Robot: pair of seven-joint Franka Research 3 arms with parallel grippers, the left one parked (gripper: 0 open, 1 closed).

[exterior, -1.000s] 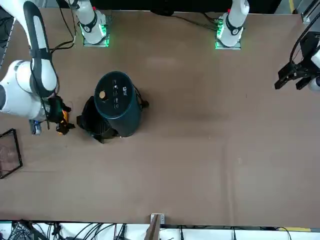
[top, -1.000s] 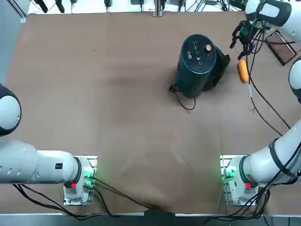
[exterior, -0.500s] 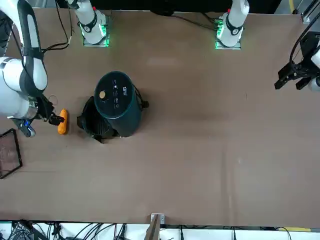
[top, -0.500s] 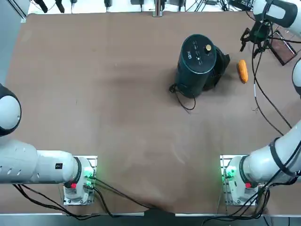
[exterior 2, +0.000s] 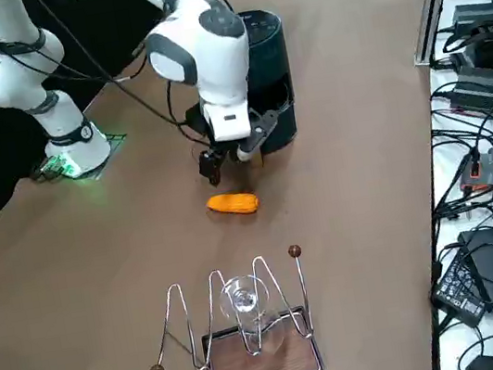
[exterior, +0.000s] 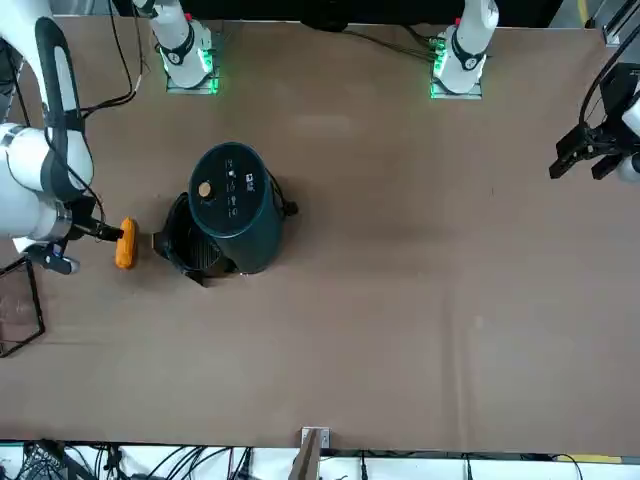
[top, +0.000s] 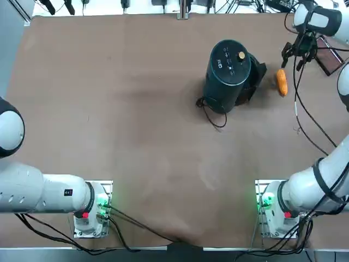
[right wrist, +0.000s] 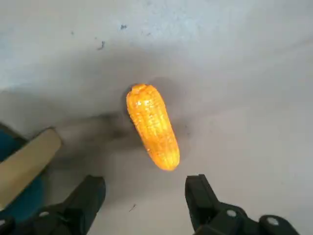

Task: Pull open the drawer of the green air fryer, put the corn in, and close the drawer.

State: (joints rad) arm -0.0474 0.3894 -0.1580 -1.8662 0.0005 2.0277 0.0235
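The corn (top: pixel 281 82) (exterior: pixel 125 243) (exterior 2: pixel 233 204) (right wrist: pixel 152 126) lies on the table, a short way from the green air fryer (top: pixel 228 72) (exterior: pixel 232 205) (exterior 2: pixel 269 59). The fryer's dark drawer (top: pixel 255 78) (exterior: pixel 186 243) stands pulled out toward the corn. My right gripper (top: pixel 295 54) (exterior: pixel 92 232) (exterior 2: pixel 228 160) (right wrist: pixel 144 200) hovers just above and beside the corn, on the side away from the fryer. It is open with nothing between its fingers (right wrist: pixel 88 198). The corn lies just beyond the fingertips in the wrist view.
A wire rack on a wooden base (exterior 2: pixel 254 353) (top: pixel 326 54) (exterior: pixel 18 305), holding a glass, stands near the table's right edge beyond the corn. The fryer's black cord (top: pixel 214 113) trails on the table. A pale bar (right wrist: pixel 27 164) shows beside a teal surface in the wrist view.
My right gripper moved from over the corn toward the table's right edge, then dipped slightly back. The corn and the fryer have not moved.
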